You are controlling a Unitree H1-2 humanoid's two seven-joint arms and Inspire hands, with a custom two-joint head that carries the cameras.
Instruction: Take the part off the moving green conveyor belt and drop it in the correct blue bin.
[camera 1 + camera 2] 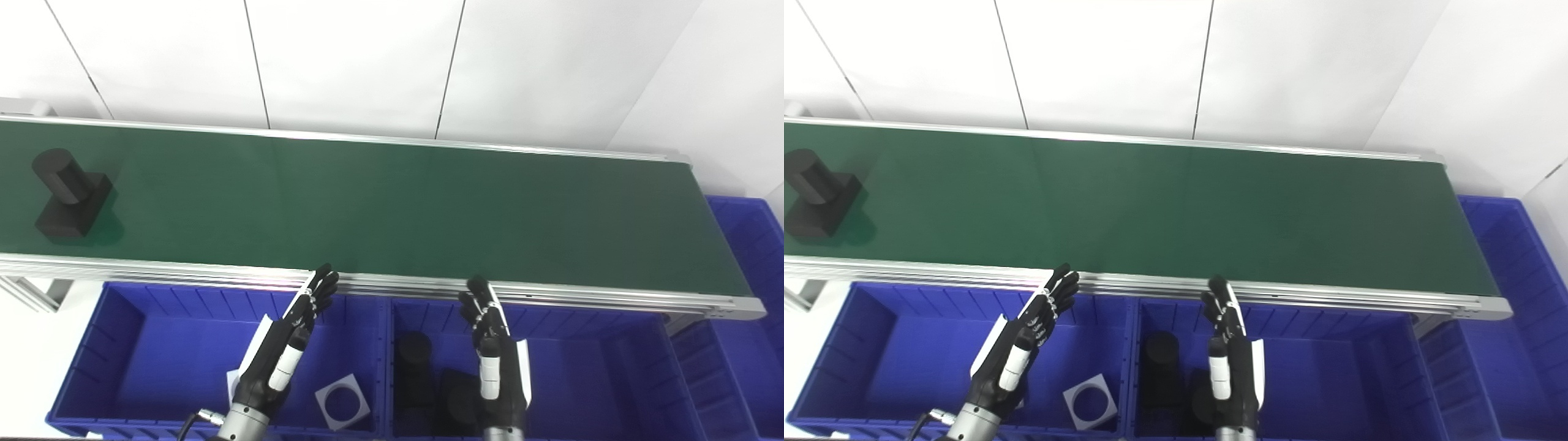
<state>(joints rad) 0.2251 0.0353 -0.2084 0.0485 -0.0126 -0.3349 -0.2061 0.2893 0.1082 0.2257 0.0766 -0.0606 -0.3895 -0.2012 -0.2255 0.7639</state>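
Observation:
A black part (66, 193), a cylinder on a square block, rides at the far left of the green conveyor belt (392, 208). My left hand (288, 346) hovers open over the left blue bin (131, 349), fingers stretched toward the belt's near rail. My right hand (493, 349) is open too, above the middle blue bin (588, 367), holding nothing. Both hands are far to the right of the part.
The left bin holds a white square plate with a round hole (342, 402). The middle bin holds black cylinder parts (413, 355). A third blue bin (750, 245) stands past the belt's right end. A white panelled wall runs behind the belt.

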